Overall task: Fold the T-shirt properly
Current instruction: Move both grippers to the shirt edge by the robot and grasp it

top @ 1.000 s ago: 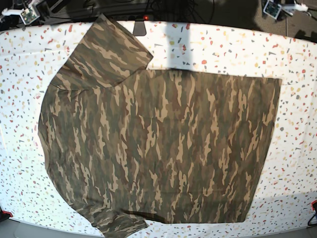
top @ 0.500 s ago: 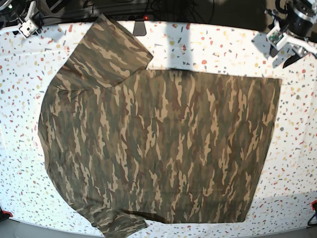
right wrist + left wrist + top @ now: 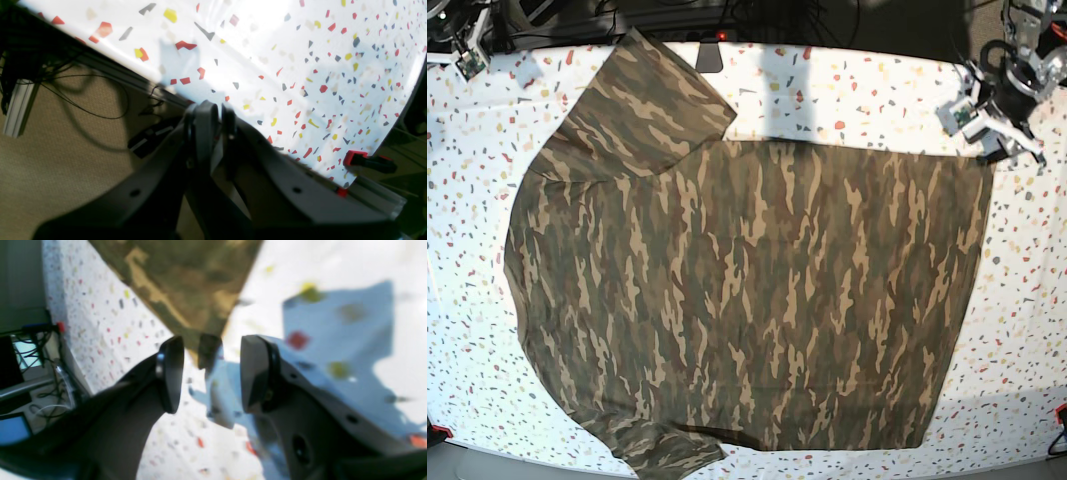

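The speckled table [image 3: 847, 90] holds the T-shirt [image 3: 747, 300], spread flat, its long way running side to side. Its sleeves lie far from the left pincer [image 3: 990, 128], and its straight hem lies close under it. That pincer hangs with jaws apart just over the hem's corner. Bare table rings the shirt. The right pincer [image 3: 218, 116] shows in its own camera and the base camera, nearly together, holding nothing, at the table's edge.

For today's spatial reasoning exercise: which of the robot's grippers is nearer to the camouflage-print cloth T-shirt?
Left. The left gripper hovers open at the camouflage T-shirt's hem corner; the right gripper sits off at the table's far corner.
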Robot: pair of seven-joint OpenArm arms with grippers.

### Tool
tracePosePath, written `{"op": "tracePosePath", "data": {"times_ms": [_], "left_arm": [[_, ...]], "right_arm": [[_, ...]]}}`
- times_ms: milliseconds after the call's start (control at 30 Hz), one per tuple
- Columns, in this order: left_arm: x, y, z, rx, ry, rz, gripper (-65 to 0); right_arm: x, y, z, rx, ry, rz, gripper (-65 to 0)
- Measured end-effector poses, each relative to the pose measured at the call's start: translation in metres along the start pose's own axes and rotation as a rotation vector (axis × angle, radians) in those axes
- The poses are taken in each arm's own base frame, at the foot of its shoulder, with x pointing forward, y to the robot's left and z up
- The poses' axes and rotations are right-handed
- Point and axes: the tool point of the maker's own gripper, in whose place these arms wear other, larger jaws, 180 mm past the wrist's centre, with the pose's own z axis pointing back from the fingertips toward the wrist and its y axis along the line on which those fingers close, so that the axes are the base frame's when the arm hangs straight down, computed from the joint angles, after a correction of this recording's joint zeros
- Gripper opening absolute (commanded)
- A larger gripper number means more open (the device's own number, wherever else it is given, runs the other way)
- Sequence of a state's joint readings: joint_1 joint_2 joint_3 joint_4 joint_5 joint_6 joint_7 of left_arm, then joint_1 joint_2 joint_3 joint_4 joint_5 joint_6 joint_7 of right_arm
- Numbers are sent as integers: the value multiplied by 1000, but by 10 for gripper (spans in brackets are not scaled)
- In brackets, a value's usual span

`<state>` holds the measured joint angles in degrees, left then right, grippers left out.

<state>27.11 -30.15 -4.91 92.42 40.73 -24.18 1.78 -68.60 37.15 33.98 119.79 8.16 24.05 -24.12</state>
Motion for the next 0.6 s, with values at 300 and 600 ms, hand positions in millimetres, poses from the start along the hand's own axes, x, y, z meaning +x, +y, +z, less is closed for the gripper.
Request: {"op": "tracePosePath", "data": {"times_ms": [300, 600], "left_arm": [[-11, 10, -18, -26, 15, -69, -384], [-9, 7, -26, -43, 20, -72, -559]], "right_arm": [[1, -5, 0, -31, -6, -41, -580], [0, -6, 0, -33, -2, -42, -579]]}}
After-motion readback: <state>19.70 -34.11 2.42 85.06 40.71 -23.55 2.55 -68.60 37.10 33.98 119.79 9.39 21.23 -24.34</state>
